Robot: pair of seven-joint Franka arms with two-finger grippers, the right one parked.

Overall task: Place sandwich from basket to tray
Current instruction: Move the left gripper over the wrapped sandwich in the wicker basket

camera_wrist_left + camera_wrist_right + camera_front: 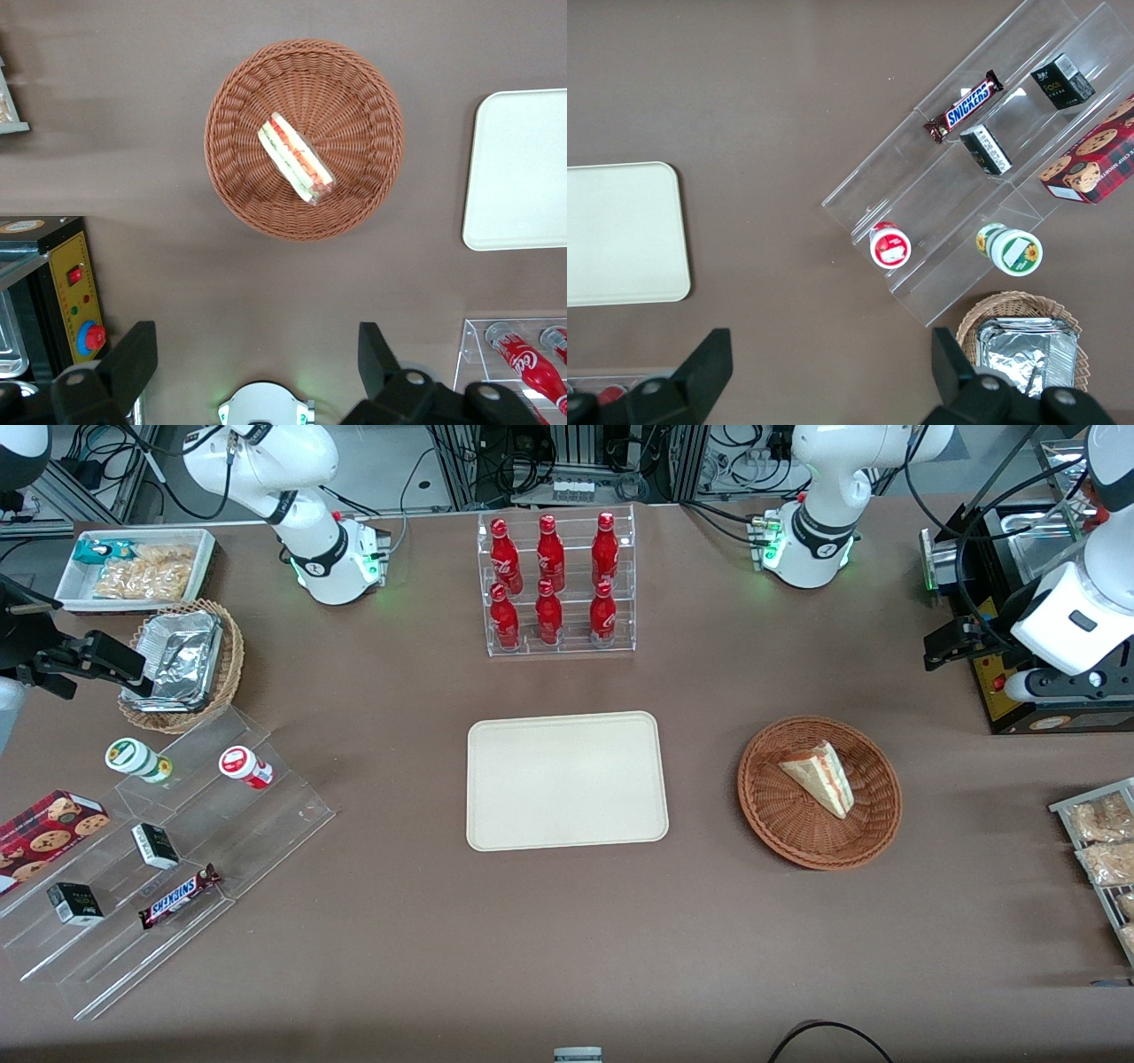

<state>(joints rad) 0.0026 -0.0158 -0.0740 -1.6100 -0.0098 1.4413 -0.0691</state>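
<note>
The sandwich [819, 778] [295, 159], a pale wedge with red and green filling along its cut edge, lies in the round reddish-brown basket [764, 815] [232, 190]. The cream tray [567, 779] [523, 168] [620, 230] lies flat beside the basket, toward the parked arm's end, with nothing on it. My gripper [937, 646] [255, 354] hangs high above the table, farther from the front camera than the basket and toward the working arm's end. Its fingers [133, 359] stand wide apart, open, with a white robot base on the table showing between them.
A clear rack of red bottles [554, 584] [523, 359] stands farther from the front camera than the tray. A black box with a yellow button panel [1019, 691] [75, 288] sits close to my gripper. Snack packets on a wire rack [1099, 841] lie at the working arm's end.
</note>
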